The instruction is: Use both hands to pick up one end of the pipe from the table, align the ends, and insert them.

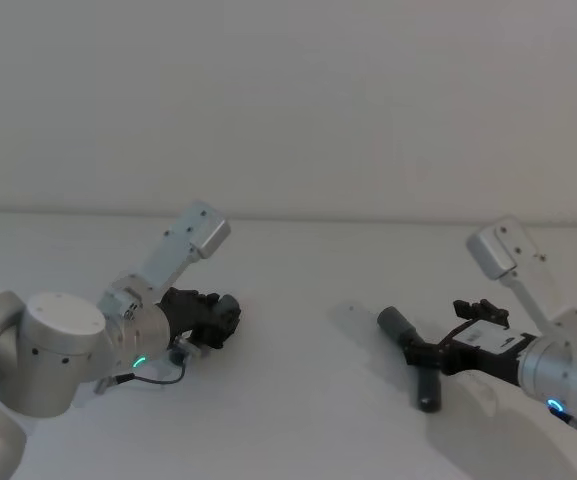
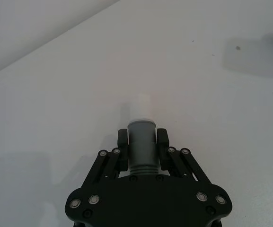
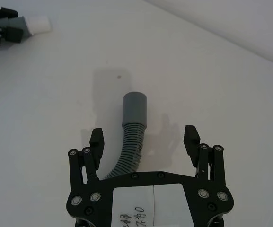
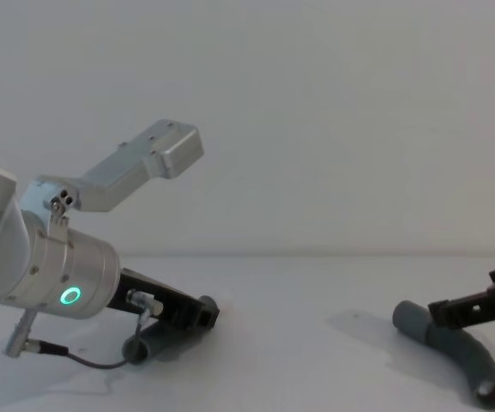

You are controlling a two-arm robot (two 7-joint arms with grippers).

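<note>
**Left pincer clamped on one pipe piece, right pincer spread over the other**

In the head view we find the left gripper [image 1: 215,318] at the lower left of the frame, low over the white table [image 1: 298,430]. Its wrist camera shows its fingers [image 2: 122,139] pressed against both sides of the grey collar [image 2: 141,135] of the left pipe piece [image 2: 141,158]. The white tip [image 2: 140,106] juts out past them.

The right gripper [image 1: 453,340] sits at the lower right of the head view with its fingers [image 3: 97,139] held wide apart. From its wrist camera we see the ribbed hose of the right pipe piece [image 3: 129,153] running between them and touching neither. The smooth collar lies on the table just beyond the fingertips. In the chest view this curved piece rests on the table at the lower right, with the gripper just above its bend. The two pieces lie well apart.
</note>
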